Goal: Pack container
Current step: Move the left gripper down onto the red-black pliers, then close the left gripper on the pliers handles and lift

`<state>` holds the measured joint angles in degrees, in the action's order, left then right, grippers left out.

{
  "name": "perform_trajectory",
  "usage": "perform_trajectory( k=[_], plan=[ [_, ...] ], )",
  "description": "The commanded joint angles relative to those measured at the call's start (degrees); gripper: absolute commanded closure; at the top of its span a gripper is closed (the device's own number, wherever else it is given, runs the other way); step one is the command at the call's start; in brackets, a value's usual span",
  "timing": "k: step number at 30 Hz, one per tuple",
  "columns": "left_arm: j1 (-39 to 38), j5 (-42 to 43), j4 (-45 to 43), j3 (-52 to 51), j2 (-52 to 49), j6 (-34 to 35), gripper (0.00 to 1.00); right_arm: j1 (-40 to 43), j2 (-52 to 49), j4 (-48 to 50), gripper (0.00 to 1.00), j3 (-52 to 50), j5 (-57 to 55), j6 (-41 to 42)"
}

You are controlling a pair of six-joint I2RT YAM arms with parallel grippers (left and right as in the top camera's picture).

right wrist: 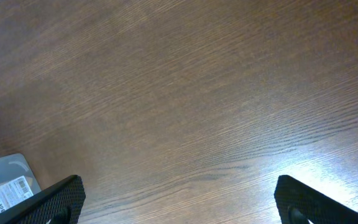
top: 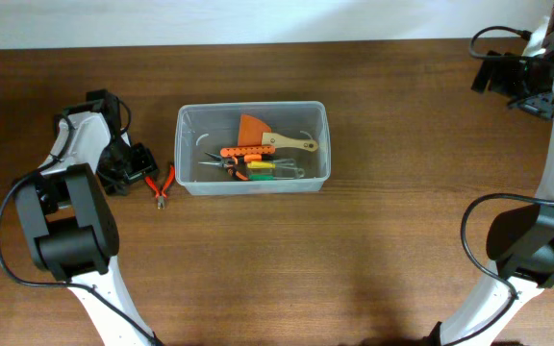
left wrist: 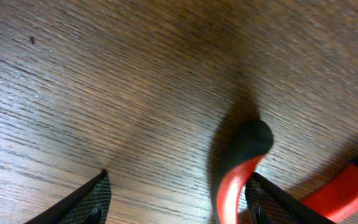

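Container (top: 182, 144): light, slick thin plastic, I'd take its rim | left hand (left wrist: 178, 183) part-open astride one pliers (top: 163, 183) handle | right hand (right wrist: 179, 186) wide, empty.

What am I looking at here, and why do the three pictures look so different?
Two robot arms stand at a dark brown wooden table. The overhead picture looks down from above. The other two come from a camera on each wrist, so the black wedges at their bottom edges are that arm's own fingers. A large clear plastic rectangular bin sits mid-table, holding several orange and yellow handled implements. Red-handled pliers lie on the table just outside it, on the left arm's side. The left tool is down at the pliers, fingers apart beside one handle, gripping nothing yet. The right tool is open and empty, off to the side over bare wood.
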<state>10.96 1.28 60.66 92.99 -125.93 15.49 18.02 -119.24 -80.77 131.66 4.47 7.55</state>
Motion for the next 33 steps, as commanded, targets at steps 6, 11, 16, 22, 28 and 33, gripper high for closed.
perform_trajectory(
  k=[6, 11, 16, 22, 28, 33],
  plan=[
    [-0.09, -1.73, -0.72, -0.28, -0.83, 0.96, 0.51, 0.00, -0.13, 0.02, 0.02, -0.26, 0.48, 0.46],
    [-0.09, -1.75, -0.81, -0.28, -0.83, 0.96, 0.64, 0.00, -0.13, 0.02, 0.02, -0.26, 0.48, 0.46],
    [-0.09, -1.73, -1.33, -0.28, -0.83, 0.96, 0.78, 0.00, -0.13, 0.02, 0.02, -0.26, 0.48, 0.46],
    [-0.09, -1.68, -2.43, -0.28, -0.83, 0.98, 0.88, 0.00, -0.13, 0.02, 0.01, -0.26, 0.48, 0.46],
    [-0.09, -1.64, -3.08, -0.28, -0.83, 0.98, 0.98, 0.00, -0.13, 0.02, 0.01, -0.26, 0.48, 0.46],
    [-0.09, 0.04, -3.19, 0.50, -0.81, -0.72, 0.98, 0.00, -0.13, 0.02, 0.02, -0.26, 0.48, 0.46]
  ],
)
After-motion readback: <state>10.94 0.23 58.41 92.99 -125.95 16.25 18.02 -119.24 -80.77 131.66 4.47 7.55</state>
